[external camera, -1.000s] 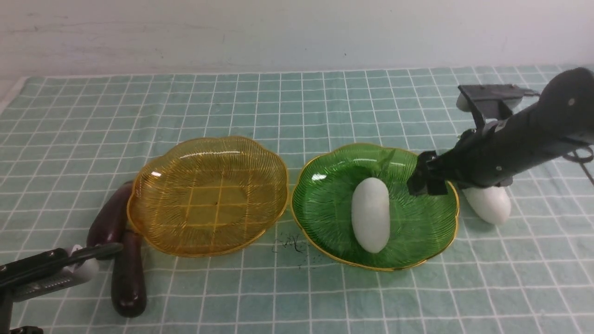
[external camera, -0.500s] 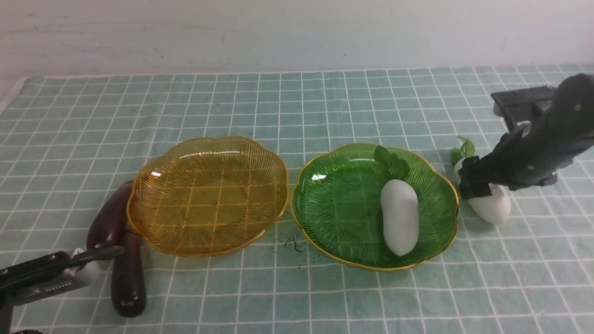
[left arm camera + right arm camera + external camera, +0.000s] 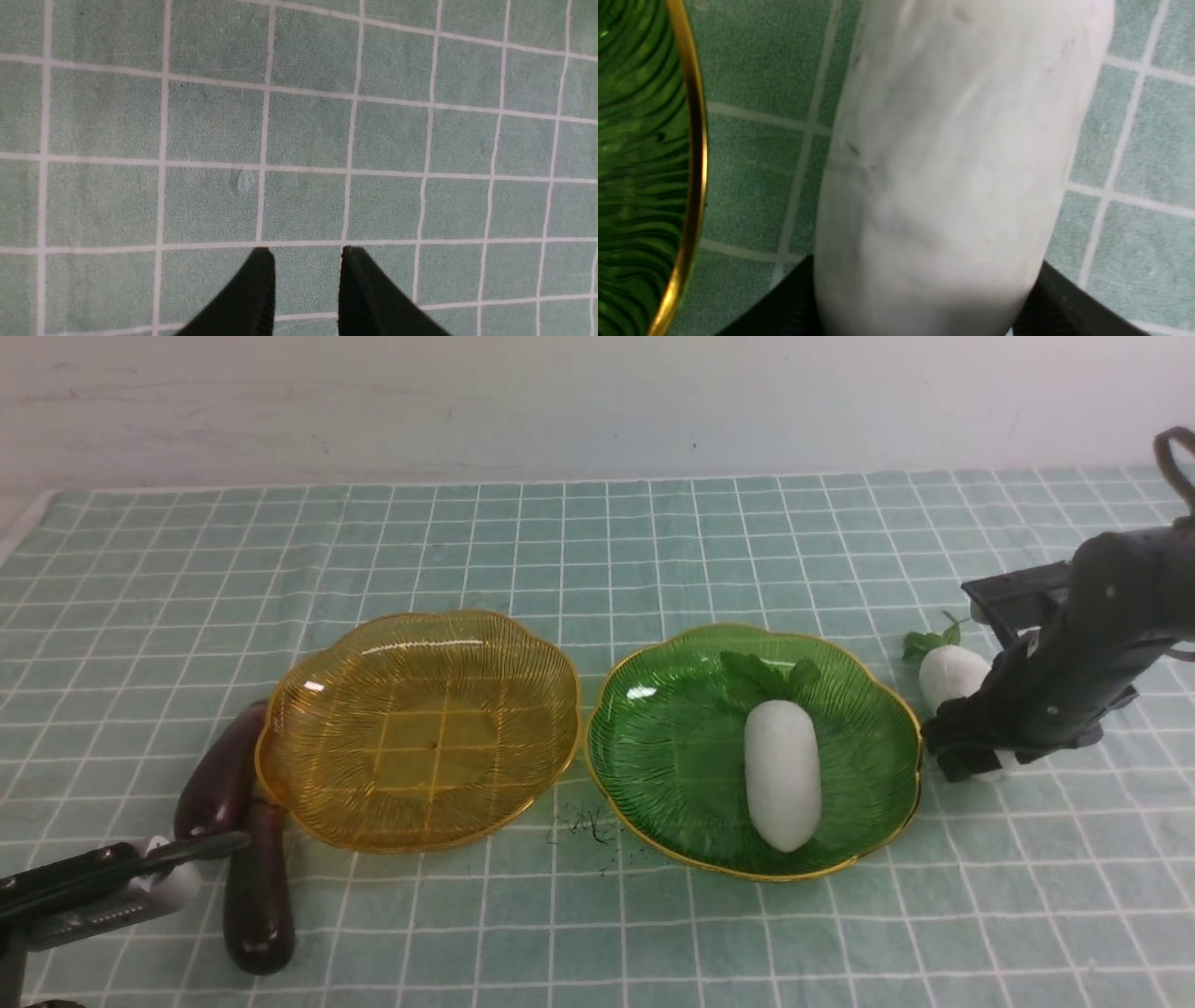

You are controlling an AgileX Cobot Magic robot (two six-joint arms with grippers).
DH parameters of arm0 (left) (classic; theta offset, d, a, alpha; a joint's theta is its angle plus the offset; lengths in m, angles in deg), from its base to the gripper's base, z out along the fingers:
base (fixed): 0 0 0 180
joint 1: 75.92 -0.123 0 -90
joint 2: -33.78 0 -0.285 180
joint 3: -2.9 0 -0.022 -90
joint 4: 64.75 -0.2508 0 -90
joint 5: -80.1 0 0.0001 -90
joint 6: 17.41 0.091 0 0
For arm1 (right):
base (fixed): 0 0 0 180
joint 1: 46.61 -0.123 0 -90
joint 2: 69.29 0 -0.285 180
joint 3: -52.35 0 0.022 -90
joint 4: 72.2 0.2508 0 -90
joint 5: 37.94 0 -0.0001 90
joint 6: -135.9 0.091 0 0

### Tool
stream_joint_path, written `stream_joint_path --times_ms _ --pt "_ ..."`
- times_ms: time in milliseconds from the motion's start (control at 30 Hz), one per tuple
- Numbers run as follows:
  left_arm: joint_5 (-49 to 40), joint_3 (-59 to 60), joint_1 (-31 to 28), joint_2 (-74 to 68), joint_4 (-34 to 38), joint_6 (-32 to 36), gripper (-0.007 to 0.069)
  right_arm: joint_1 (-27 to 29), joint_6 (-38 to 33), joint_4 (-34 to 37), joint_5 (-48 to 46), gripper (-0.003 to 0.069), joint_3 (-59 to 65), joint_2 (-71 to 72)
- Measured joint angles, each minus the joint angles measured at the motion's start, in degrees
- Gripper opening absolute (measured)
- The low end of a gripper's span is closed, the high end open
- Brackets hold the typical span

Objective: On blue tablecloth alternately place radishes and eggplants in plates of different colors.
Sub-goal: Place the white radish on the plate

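Across the teal-blue gridded tabletop cloth (image 3: 653, 541), the right claw (image 3: 971, 761) has left one white oblong toy radish (image 3: 782, 775) in the translucent green ribbed plate (image 3: 672, 756) just to its left and now straddles the second white radish (image 3: 952, 672); whether it is clamped yet I cannot tell.

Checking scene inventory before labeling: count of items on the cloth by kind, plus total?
Radishes: 2
Eggplants: 2
Plates, amber and green: 2
Total: 6
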Motion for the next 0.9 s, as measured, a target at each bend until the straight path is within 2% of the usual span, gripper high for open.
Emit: stream_joint_path --times_ms 167,233,333,467,533,600,667,900 --pt "-0.1 0.0 0.0 0.0 0.0 0.0 0.0182 0.0 2.4 -2.8 -7.9 0.0451 -5.6 0.3" --pt "-0.1 0.0 0.0 0.0 0.0 0.0 0.0182 0.0 4.2 -3.1 -14.8 0.0451 -10.1 1.6" --pt "-0.1 0.0 0.0 0.0 -0.1 0.0 0.0182 0.0 5.1 -2.1 -18.4 0.0451 -12.5 2.9" --pt "-0.1 0.0 0.0 0.0 -0.1 0.0 0.0182 0.0 5.1 7.9 -26.0 0.0451 -15.6 5.2" --pt "-0.1 0.0 0.0 0.0 -0.1 0.0 0.0182 -0.1 4.1 10.6 -26.6 0.0451 -15.6 5.2" --pt "-0.1 0.0 0.0 0.0 -0.1 0.0 0.0182 -1.3 0.1 15.8 -26.9 0.0451 -15.5 4.8" --pt "-0.1 0.0 0.0 0.0 -0.1 0.0 0.0182 -2.3 -1.4 17.4 -26.9 0.0451 -15.5 4.3" --pt "-0.1 0.0 0.0 0.0 -0.4 0.0 0.0185 -7.3 -2.9 17.0 -26.9 0.0451 -15.5 -0.8"
